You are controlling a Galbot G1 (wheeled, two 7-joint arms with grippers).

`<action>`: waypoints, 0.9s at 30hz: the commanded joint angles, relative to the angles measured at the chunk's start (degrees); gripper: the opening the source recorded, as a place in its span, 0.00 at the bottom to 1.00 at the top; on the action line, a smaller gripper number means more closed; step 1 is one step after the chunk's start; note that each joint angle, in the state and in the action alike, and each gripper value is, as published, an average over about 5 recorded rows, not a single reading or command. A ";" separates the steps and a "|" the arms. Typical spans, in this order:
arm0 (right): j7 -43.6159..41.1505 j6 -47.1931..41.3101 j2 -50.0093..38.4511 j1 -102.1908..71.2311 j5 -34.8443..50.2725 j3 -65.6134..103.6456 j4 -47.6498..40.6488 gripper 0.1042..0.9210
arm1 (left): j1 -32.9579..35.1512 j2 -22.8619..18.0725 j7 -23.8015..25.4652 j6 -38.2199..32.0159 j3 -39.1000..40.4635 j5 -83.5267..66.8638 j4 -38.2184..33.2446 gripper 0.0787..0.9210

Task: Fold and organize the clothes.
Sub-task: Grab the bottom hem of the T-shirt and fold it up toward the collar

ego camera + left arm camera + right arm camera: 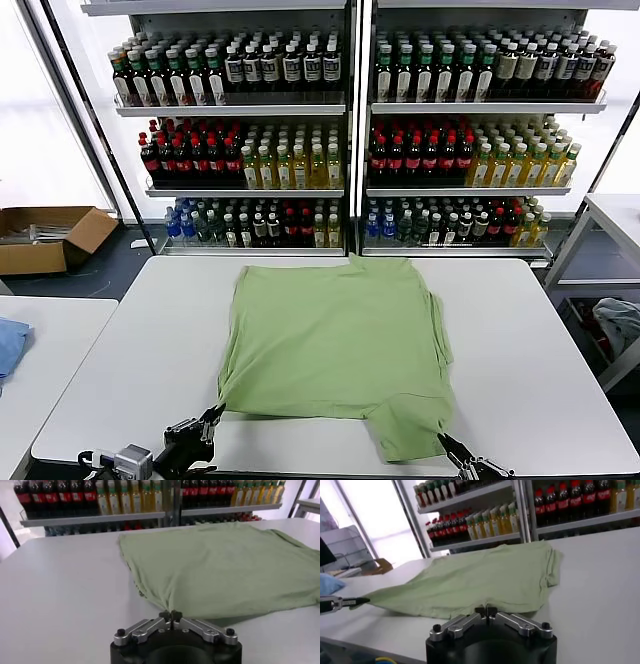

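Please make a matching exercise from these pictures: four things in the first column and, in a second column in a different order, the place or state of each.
Things:
1. green shirt
2. left gripper
3. cardboard box
4. blue cloth

Places or states:
A. on the floor, left of the shelves
B. spread on the white table, plain side up
C. on the side table at the far left
D. shut on the shirt's near left corner

Pairs: 1-B, 2-D, 3-A, 4-C

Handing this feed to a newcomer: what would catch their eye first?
The light green shirt spread plain side up across the middle of the white table. Next, the left gripper shut on its near-left corner and the right gripper shut on its near-right corner. Behind, shelves of bottles fill the background.
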 commanded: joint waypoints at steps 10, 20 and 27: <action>3.73 -1.11 -1.35 10.99 17.03 -1.17 -1.24 0.00 | -2.78 2.26 1.63 1.11 -3.25 -4.57 -5.05 0.01; 7.17 -3.50 -4.00 27.99 18.42 -4.92 -8.62 0.00 | -17.69 6.75 5.03 2.31 -1.66 -13.90 4.57 0.01; 8.91 -4.18 -7.15 40.08 14.95 -10.62 -18.56 0.00 | -26.10 9.64 8.59 3.48 2.23 -15.95 14.69 0.01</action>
